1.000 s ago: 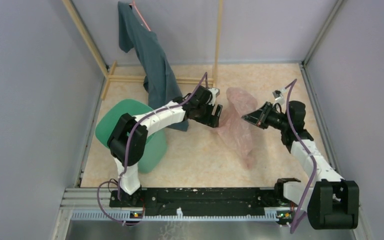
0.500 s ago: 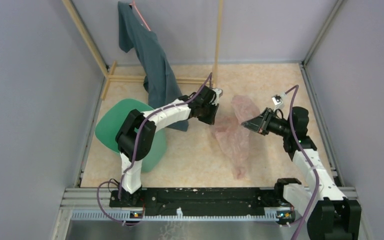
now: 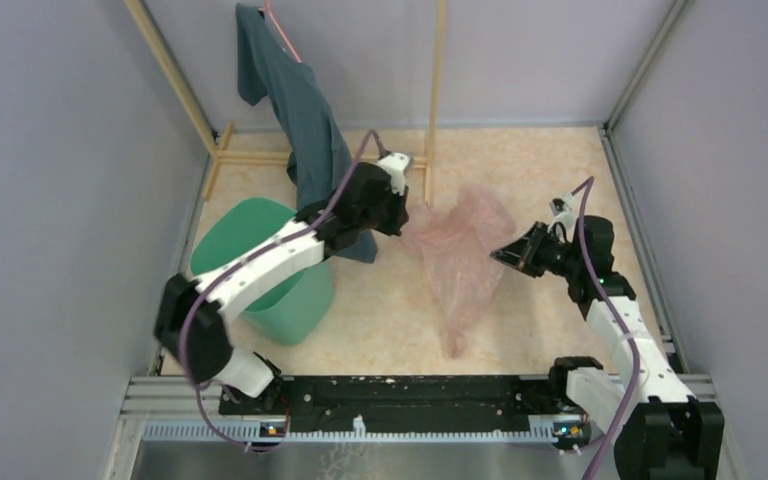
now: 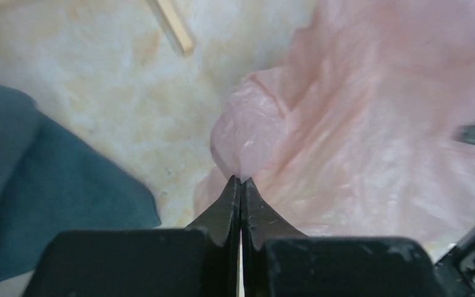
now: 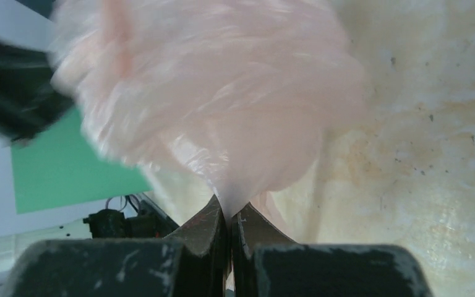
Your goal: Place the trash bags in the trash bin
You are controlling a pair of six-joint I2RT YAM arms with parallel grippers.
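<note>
The pale pink, wrinkly trash bag (image 3: 460, 255) hangs stretched between both grippers over the middle of the floor, and its lower end trails toward the near edge. My left gripper (image 3: 401, 224) is shut on the bag's left edge; in the left wrist view its jaws (image 4: 241, 180) pinch a fold of the film (image 4: 359, 124). My right gripper (image 3: 501, 256) is shut on the bag's right edge, with film (image 5: 210, 105) bunched at its tips (image 5: 227, 211). The mint-green trash bin (image 3: 222, 250) stands at the left, under the left arm, and shows as a green patch (image 5: 68, 173) in the right wrist view.
A dark teal garment (image 3: 310, 130) hangs from a wooden frame (image 3: 435, 90) at the back, right behind the left gripper, and also shows in the left wrist view (image 4: 49, 185). Grey walls enclose the floor on three sides. The black base rail (image 3: 400, 395) runs along the near edge.
The left gripper rose and closed on the bag's left edge, so the bag now spreads between both grippers. The right gripper shifted slightly nearer, still gripping.
</note>
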